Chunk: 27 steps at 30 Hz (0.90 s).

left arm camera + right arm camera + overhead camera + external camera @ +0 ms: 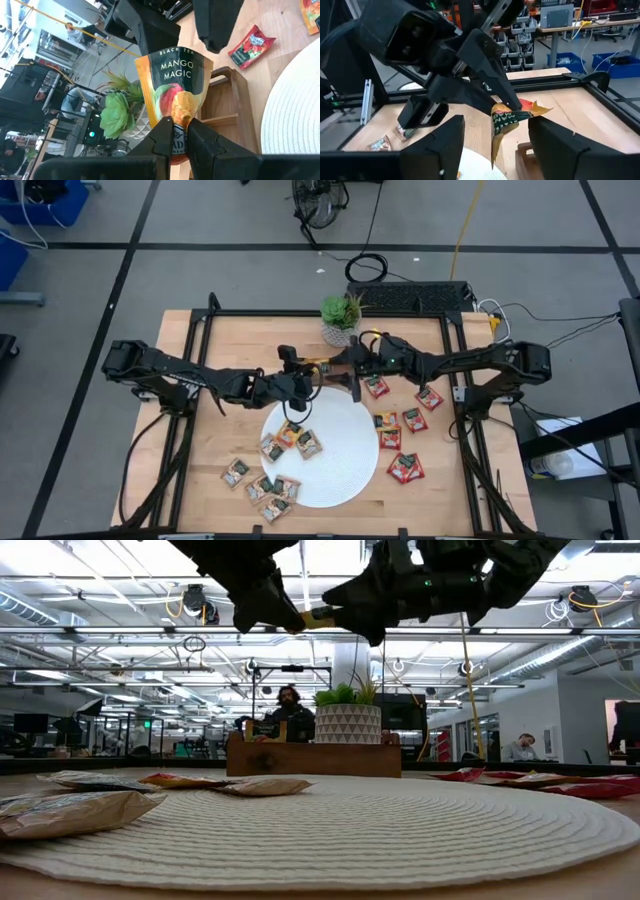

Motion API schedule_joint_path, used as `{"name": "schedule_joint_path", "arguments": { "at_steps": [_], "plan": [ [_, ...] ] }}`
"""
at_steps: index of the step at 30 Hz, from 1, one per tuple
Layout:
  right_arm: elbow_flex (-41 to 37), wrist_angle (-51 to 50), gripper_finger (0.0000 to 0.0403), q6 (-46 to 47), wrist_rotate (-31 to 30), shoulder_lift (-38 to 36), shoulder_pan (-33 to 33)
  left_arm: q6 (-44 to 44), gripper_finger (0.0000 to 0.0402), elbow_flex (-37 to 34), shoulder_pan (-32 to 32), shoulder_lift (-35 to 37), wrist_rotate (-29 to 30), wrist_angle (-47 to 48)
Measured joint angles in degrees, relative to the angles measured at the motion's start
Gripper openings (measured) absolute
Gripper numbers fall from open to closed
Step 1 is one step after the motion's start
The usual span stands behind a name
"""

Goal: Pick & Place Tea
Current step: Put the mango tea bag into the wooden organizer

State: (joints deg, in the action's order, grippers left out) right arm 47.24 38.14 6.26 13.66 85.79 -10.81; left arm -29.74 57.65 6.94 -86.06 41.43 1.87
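An orange and dark green tea sachet [175, 85] printed "Mango Magic" hangs in the air above the wooden tray [235, 100], at the middle of the table's far half. My left gripper [179, 125] is shut on it, reaching in from the table's left. My right gripper [495, 142] comes in level from the right. It is open, with a finger on either side of the sachet's free end [507, 120] and a gap on both sides. In the high view the two grippers meet at the sachet [320, 366]. My left gripper pinches the sachet between its two fingers at the middle of one end edge [176, 142]. The foil is puckered around the fingertips. The fingers come from the table's left, slanting slightly down. The sachet sticks out beyond them toward the right gripper, bowed, clear of tray and table.
A white round woven plate [340, 465] lies near the middle front with one orange sachet and several tan-brown ones on it. More of them lie off its left edge [255, 480]. Red sachets [405, 468] are scattered on the table's right side. A potted plant [340, 318] stands at the far edge behind the tray.
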Motion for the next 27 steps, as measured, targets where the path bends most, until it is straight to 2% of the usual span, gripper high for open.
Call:
{"name": "schedule_joint_path", "arguments": {
  "at_steps": [9, 18, 27],
  "plan": [
    [0.02, 5.91, 0.0136, 1.79, 0.06, 5.49, -0.07, 0.29, 0.0048, -0.02, 0.00, -0.02, -0.28, 0.11],
    [0.02, 6.79, 0.0009, -0.79, -0.01, 5.37, -0.02, 0.48, 0.0049, -0.02, 0.02, -0.04, -0.38, -0.10],
    [0.17, 2.07, 0.0003, -5.29, 0.10, 4.79, 0.02, 1.48, 0.0049, -0.02, 0.02, -0.13, -0.68, 1.05]
  ]
}}
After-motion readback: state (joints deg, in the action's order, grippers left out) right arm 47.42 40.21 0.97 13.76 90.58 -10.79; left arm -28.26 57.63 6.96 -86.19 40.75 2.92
